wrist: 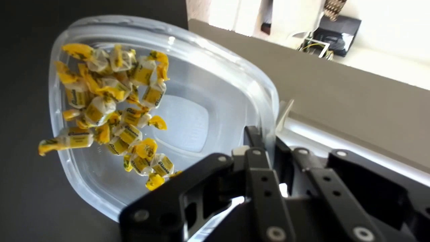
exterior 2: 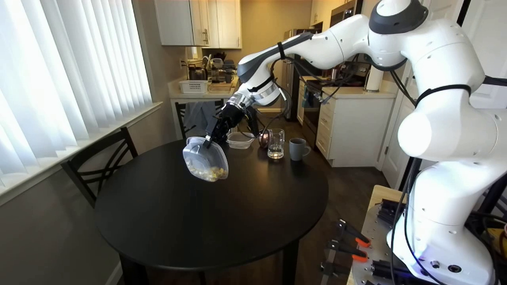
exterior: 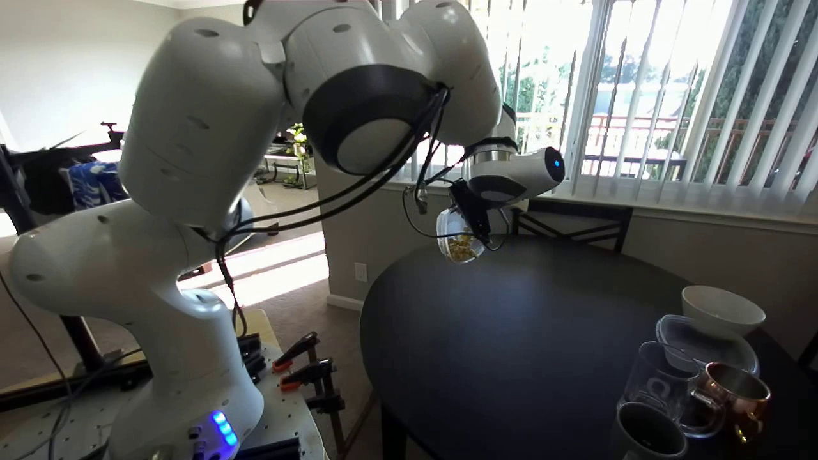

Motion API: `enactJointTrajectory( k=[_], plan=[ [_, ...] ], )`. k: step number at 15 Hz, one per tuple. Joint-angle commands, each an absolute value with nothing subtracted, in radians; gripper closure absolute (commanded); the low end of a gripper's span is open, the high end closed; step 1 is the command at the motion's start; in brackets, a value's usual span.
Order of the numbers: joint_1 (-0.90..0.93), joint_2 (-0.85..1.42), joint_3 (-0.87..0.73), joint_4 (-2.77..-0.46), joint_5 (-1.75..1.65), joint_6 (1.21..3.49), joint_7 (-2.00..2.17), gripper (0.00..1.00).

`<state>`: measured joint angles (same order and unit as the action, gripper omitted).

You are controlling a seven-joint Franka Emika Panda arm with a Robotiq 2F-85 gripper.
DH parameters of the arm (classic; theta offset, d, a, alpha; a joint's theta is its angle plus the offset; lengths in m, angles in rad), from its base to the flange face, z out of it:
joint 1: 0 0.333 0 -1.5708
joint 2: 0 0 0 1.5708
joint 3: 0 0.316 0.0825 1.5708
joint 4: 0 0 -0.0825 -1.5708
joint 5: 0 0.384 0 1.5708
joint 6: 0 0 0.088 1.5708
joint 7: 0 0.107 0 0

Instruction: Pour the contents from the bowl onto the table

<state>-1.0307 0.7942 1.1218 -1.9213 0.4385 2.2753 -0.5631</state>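
The clear bowl [exterior: 449, 225] is held tilted steeply on its side above the round black table [exterior: 511, 332]. It also shows in an exterior view [exterior 2: 199, 155] and in the wrist view [wrist: 221, 87]. The contents [wrist: 111, 97] are several yellow-and-white wrapped candies. They lie heaped toward the bowl's lower side, and one wrapper sticks out over the rim in the wrist view. The heap also shows through the wall in both exterior views [exterior: 461, 248] [exterior 2: 210, 173]. My gripper [wrist: 267, 144] is shut on the bowl's rim, one finger inside and one outside. No candies show on the table.
A white dish [exterior: 722, 308], a clear container [exterior: 735, 351], a glass mug [exterior: 658, 377], a copper mug [exterior: 741, 390] and a grey mug [exterior 2: 297, 149] stand grouped at one side of the table. Dark chairs [exterior 2: 103, 166] stand by the table near the window.
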Motion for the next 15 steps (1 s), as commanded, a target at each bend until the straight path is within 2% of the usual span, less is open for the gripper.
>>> enactJointTrajectory(
  k=[1, 11, 15],
  plan=[
    [-0.986, 0.836, 1.069, -1.826, 0.502, 2.041, -0.604, 0.99],
    [-0.611, 0.967, 0.618, -1.405, 0.711, 1.305, -0.532, 0.99],
    [-0.459, 0.96, 0.389, -1.335, 0.941, 1.131, -0.403, 0.99]
  ],
)
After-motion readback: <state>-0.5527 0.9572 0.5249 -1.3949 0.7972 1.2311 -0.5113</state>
